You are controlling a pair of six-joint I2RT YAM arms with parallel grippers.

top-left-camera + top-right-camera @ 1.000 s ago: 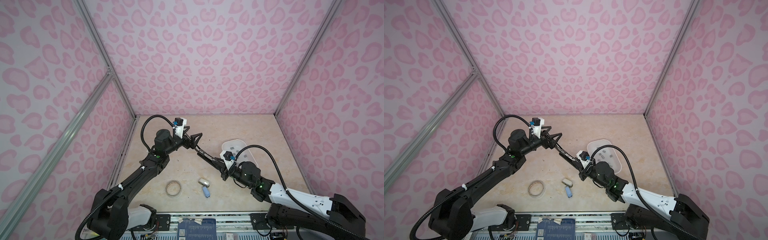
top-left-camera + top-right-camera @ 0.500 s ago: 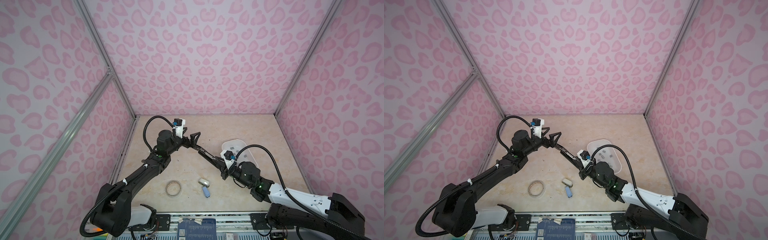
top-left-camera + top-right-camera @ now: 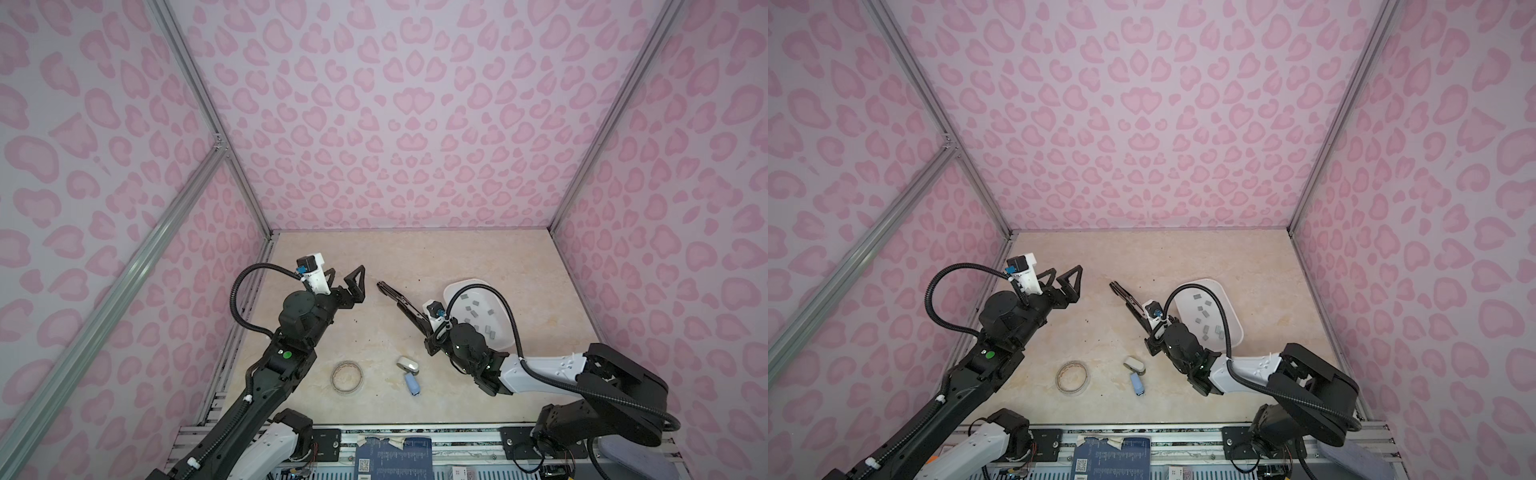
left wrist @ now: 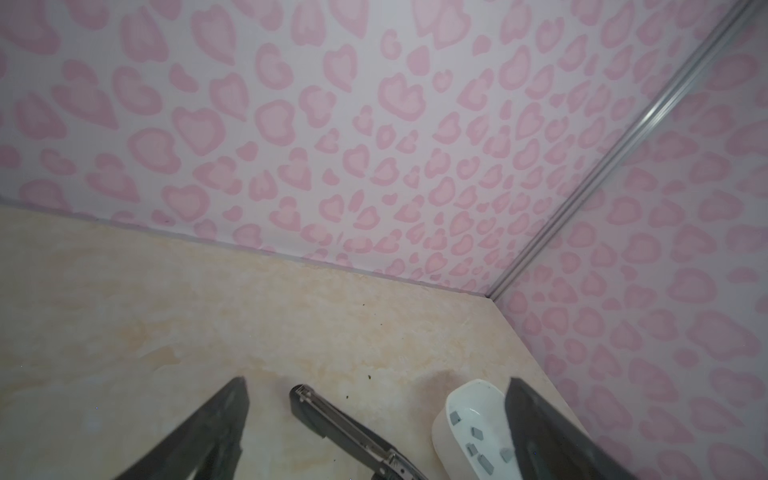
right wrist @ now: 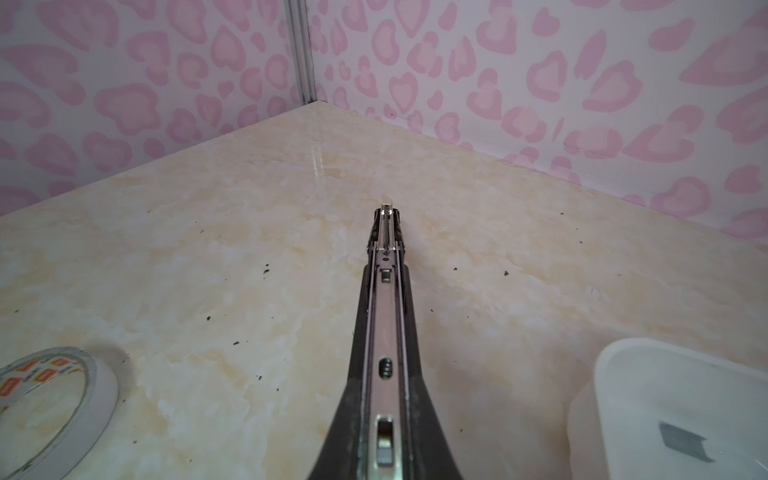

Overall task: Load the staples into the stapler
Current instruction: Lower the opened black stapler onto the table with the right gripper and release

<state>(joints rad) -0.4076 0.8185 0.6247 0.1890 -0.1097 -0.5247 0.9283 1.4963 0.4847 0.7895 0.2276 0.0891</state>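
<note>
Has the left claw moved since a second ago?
Yes. The left gripper drew back leftward, farther from the white tray.

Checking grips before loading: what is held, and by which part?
The right gripper clamps the black stapler by its rear sides; left gripper holds nothing.

glossy marbled tabletop [image 5: 208, 249], shiny metal stapler [image 5: 386, 332], smooth white plastic tray [image 5: 623, 353], grey metallic staples [image 5: 681, 446]

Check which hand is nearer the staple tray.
Right. The right hand, shut on a black stapler, is just beside the tray, pointing away from it. The left hand, open, is across the table, beyond the stapler's tip.
</note>
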